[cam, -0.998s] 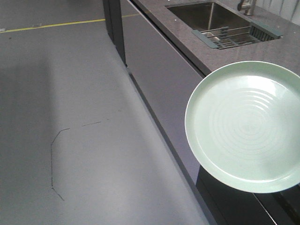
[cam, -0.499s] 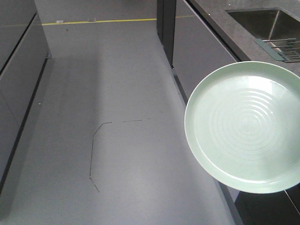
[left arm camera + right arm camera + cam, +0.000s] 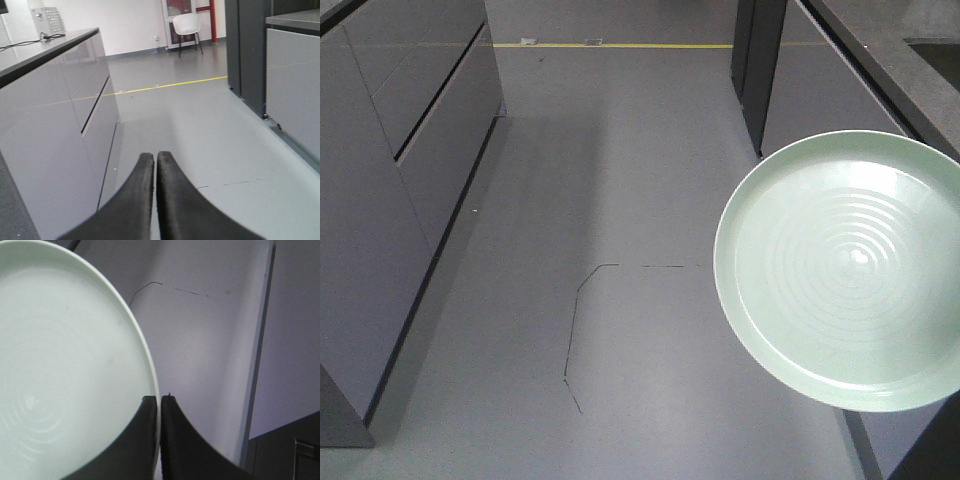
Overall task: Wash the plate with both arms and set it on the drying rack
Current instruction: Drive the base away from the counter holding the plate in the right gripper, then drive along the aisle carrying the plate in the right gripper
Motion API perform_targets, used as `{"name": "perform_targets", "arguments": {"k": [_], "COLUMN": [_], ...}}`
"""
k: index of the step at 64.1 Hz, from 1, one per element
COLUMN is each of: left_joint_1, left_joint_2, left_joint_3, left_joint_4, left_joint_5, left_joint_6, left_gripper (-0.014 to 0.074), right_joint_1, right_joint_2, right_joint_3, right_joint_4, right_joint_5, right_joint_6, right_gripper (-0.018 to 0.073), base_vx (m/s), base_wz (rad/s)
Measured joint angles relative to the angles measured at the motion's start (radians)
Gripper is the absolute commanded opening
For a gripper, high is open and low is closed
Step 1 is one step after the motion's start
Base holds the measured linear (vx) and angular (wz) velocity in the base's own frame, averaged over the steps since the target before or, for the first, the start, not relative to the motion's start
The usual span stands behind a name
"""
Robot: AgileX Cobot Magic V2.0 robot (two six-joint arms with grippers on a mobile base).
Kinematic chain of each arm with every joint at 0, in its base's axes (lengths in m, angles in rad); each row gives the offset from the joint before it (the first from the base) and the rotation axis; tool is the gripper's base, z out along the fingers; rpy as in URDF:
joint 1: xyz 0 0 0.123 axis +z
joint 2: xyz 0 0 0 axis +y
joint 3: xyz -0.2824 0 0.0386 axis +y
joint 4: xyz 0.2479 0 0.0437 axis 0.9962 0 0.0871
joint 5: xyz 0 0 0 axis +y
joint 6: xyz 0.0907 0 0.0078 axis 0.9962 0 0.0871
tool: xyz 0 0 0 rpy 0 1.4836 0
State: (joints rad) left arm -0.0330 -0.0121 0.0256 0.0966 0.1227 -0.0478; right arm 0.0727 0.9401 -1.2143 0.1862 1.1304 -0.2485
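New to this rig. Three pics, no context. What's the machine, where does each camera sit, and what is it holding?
It is a robot with two arms on a mobile base, standing in a kitchen aisle. The front-facing picture looks forward and down from the robot's body. It shows a grey floor with a yellow line, grey cabinets on the left and a dark counter on the right. The other two pictures come from cameras on the wrists, each looking along its own gripper's two black fingers. The right gripper is shut on the rim of the pale green plate, which hangs over the floor and rests on nothing. The left gripper is shut with nothing in it. Far beyond it stands a white chair.
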Motion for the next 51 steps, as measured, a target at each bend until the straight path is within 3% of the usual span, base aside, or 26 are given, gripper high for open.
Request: {"name": "perform_targets", "arguments": {"k": [51], "left_joint_1": [0.0], "left_joint_2": [0.0], "left_joint_3": [0.0], "left_joint_4": [0.0], "left_joint_5": [0.0], "left_joint_6": [0.0], "left_gripper": [0.0003], "right_joint_1": [0.0], "right_joint_2": [0.0], "right_joint_3": [0.0], "right_joint_4": [0.0], "right_joint_5": [0.001], "right_joint_6": [0.0], "right_gripper": [-0.0008], "base_vx": [0.09], "base_wz": [0.25]}}
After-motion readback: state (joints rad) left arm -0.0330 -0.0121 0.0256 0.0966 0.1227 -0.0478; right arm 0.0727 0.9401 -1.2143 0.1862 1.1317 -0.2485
